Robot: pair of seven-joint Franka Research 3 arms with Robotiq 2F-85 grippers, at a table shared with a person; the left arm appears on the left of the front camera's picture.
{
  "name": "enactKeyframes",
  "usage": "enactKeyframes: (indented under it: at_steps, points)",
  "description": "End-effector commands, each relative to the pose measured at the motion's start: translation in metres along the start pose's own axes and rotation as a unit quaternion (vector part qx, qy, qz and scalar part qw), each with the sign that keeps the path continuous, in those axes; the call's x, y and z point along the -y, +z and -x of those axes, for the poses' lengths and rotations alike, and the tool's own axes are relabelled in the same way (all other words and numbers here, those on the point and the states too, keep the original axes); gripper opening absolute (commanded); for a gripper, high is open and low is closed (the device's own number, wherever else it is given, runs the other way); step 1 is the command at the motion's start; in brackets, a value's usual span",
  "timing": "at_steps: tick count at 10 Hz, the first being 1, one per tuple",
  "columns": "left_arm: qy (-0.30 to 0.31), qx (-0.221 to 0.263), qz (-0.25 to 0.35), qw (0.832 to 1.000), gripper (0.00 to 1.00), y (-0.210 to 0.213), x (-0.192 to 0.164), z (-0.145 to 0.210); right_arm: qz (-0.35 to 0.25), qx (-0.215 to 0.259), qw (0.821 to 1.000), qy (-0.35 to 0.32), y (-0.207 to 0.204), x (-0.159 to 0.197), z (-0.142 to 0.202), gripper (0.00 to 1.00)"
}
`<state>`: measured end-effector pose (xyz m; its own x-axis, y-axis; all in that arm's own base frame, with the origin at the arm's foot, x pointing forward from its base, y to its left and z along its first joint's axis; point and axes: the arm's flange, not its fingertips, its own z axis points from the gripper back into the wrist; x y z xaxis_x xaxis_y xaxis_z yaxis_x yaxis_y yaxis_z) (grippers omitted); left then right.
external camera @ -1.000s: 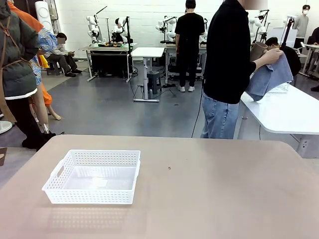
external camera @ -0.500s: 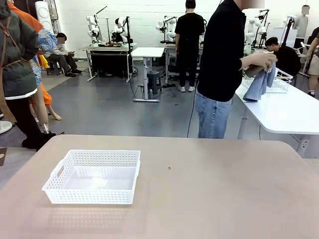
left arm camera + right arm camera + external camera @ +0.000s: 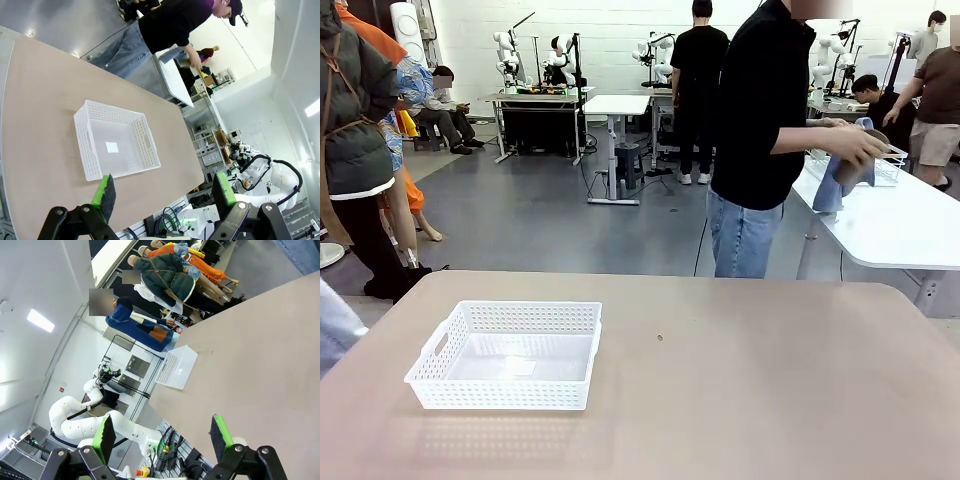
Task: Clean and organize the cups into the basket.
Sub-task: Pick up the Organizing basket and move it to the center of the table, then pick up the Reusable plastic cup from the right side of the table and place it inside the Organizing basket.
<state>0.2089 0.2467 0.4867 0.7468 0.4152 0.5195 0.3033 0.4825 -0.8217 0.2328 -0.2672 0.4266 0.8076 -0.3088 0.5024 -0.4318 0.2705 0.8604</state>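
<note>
Left gripper point(image 3: 164, 190) and right gripper point(image 3: 162, 432) hang spread wide, empty; basket point(image 3: 500, 392) sits mouth-up, long axis seemingly running left-right.

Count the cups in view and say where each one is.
1. A tan-brown cup is in the person's hands, against a blue cloth, above the white side table. Others may be hidden; the basket holds none.
</note>
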Motion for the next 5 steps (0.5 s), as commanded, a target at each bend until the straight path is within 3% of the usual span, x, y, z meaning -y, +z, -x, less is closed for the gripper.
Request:
enactKeyframes:
  at_steps: [1, 5]
  points:
    - [-0.005, 0.002, 0.005, 1.0, 1.0, 0.0045, 0.0003, -0.0009, 0.003, 0.003, 1.0, -0.003, 0.0005, 0.0008, 0.0004, 1.0]
    - [-0.005, 0.002, 0.005, 1.0, 1.0, 0.0045, 0.0003, -0.0009, 0.003, 0.003, 1.0, -0.003, 0.0005, 0.0008, 0.0004, 1.0]
